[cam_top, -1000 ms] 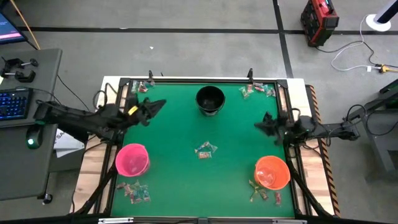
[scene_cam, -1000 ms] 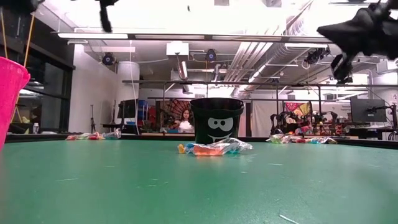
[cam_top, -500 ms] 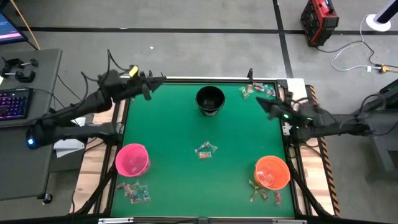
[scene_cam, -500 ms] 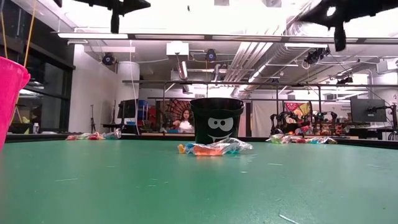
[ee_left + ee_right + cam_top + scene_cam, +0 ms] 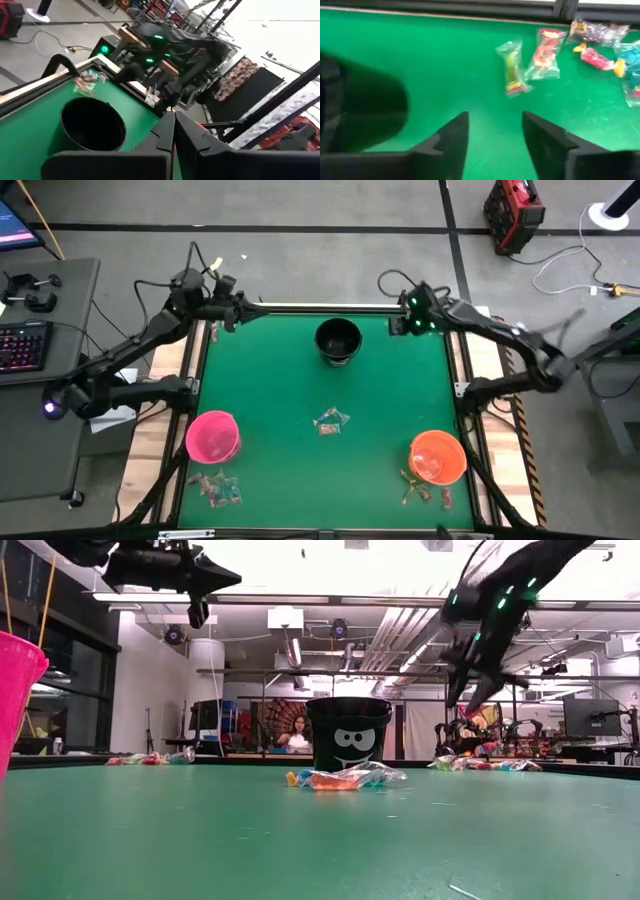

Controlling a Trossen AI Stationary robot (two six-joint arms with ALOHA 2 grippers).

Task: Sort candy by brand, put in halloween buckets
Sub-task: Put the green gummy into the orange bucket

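Observation:
Three halloween buckets stand upright on the green table: black [image 5: 338,340] at the far middle, pink [image 5: 213,436] near left, orange [image 5: 438,457] near right. Candy lies in small heaps at the centre [image 5: 329,421], near left [image 5: 215,488] and near right [image 5: 425,488]. My right gripper [image 5: 495,117] hangs open above the mat at the far right. A clear-wrapped green sweet [image 5: 512,75] and a red one [image 5: 547,47] lie just beyond its fingers. My left gripper [image 5: 173,114] is shut and empty, raised over the far left corner [image 5: 243,311].
A raised dark frame [image 5: 300,307] rims the table. The black bucket [image 5: 365,115] stands close beside my right gripper, toward the table's left. More sweets [image 5: 600,55] lie against the far rim. A person [image 5: 298,737] sits in the room beyond the table.
My left gripper has swung from over the table's left side to the far left corner. My right gripper has gone from the right edge toward the far edge, tipped down over the far right candy heap, and opened.

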